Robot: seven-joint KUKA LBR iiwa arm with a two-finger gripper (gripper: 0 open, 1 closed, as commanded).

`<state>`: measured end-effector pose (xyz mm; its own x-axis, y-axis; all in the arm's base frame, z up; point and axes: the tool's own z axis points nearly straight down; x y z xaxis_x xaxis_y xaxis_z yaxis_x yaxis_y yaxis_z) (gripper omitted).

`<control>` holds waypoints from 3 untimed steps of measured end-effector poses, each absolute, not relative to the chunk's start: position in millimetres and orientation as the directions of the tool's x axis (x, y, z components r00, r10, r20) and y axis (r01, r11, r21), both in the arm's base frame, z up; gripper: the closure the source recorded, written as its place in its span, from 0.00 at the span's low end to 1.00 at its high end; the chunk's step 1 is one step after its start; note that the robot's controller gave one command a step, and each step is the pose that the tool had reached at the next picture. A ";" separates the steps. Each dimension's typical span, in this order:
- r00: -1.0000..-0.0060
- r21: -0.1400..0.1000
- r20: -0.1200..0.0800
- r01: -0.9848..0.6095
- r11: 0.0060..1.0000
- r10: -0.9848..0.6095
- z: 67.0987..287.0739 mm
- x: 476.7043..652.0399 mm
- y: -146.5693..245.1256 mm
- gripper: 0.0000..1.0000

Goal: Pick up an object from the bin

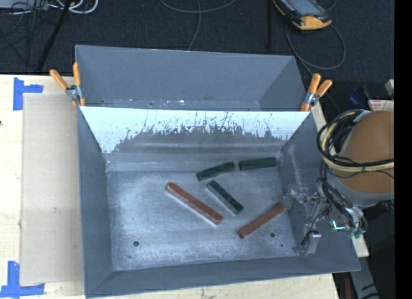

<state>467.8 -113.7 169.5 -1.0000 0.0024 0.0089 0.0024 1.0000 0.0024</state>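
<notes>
Since the grey metal bin (193,91) is broad, most of its floor lies bare, with open room along the left and near walls. My arm (364,153), capped in orange, hangs beyond the right rim. My tool (308,227) sits over the sloping right wall; I cannot tell whether it is wide or narrow. A long red-brown bar (193,203) lies mid-floor. A shorter red-brown bar (261,220) lies nearest my tool, its upper end close to that wall. The middle green bar (224,196) lies between them, the left green bar (215,171) and right green bar (257,163) farther back.
</notes>
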 end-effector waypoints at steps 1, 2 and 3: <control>-0.917 0.002 0.000 -0.399 0.917 -0.399 81.7 565.2 -77.8 0.00; -0.912 0.003 0.007 -0.410 0.912 -0.410 67.9 506.9 -112.4 0.00; -0.909 0.003 -0.001 -0.418 0.909 -0.418 69.6 510.8 -108.6 1.00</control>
